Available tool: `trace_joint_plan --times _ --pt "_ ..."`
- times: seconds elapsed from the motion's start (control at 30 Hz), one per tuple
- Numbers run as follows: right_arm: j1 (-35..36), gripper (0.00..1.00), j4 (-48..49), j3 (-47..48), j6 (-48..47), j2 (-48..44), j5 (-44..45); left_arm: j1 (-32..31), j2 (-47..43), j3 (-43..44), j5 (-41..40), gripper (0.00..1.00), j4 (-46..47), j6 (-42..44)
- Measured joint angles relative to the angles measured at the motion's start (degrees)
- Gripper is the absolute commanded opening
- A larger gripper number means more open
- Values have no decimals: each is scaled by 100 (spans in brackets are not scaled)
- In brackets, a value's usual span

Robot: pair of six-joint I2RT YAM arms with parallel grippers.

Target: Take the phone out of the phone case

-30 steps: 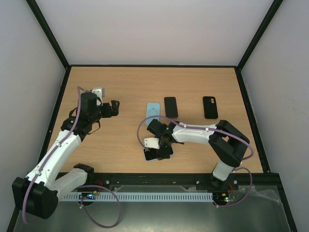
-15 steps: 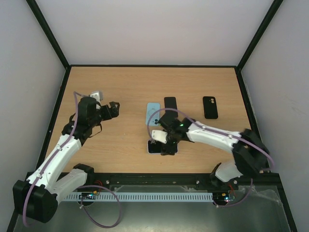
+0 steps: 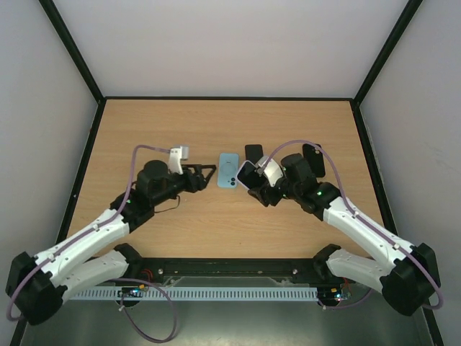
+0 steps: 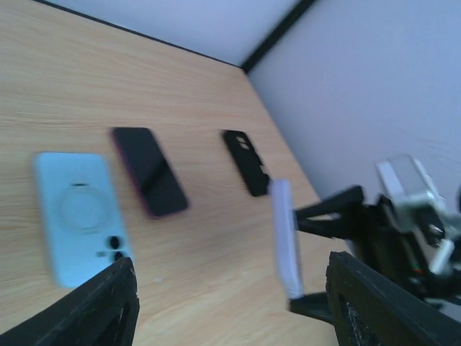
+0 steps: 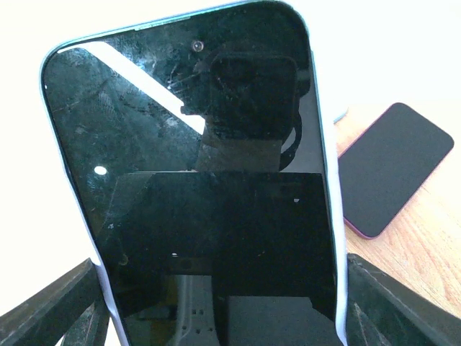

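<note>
From above: the right gripper (image 3: 255, 186) is clamped on the black-screened phone in a thin pale-blue case (image 3: 246, 173), held up off the wooden table (image 3: 180, 130) and tilted toward the left arm, probably so the other side can get at the case rim. The left gripper (image 3: 208, 173) faces it with jaws apart and nothing in them. It is just beside a flat light-blue slab with a ring mark (image 3: 228, 171); spare case or face-down phone, can't tell. A dark phone with a magenta rim (image 3: 253, 153) and a black case with a camera cutout (image 3: 313, 160) lie further back, partly behind the right arm. Left wrist view is blurry: the held phone is edge-on, a thin pale strip (image 4: 286, 238), and the grip on it is hard to read. The left fingers (image 4: 101, 310) are cut off at the bottom edge. Right wrist view: the screen (image 5: 191, 187) fills the frame and the case lip is only a thin line around it. Where the pads touch is in view, on the case's two long sides toward the bottom of the picture.
</note>
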Motion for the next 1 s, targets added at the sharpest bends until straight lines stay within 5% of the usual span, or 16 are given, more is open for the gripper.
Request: trace_joint_plan --times 0.17,0.4,0.87,0.97,1.0 --pt "-20 47 225 -122 328 -249 46 -850 785 363 -306 68 568 -192" --pt "-20 44 470 -214 586 -328 162 -1576 2258 1305 -776 51 702 -306" --pt "-20 44 673 -374 876 -391 516 -1766 3217 1432 -675 14 1322 -669" --pt "-39 49 680 -391 881 -393 514 -1764 3254 1440 -544 6 1445 -625" --pt "-52 58 680 -391 885 -404 492 -1753 3254 1440 -472 4 1464 -570"
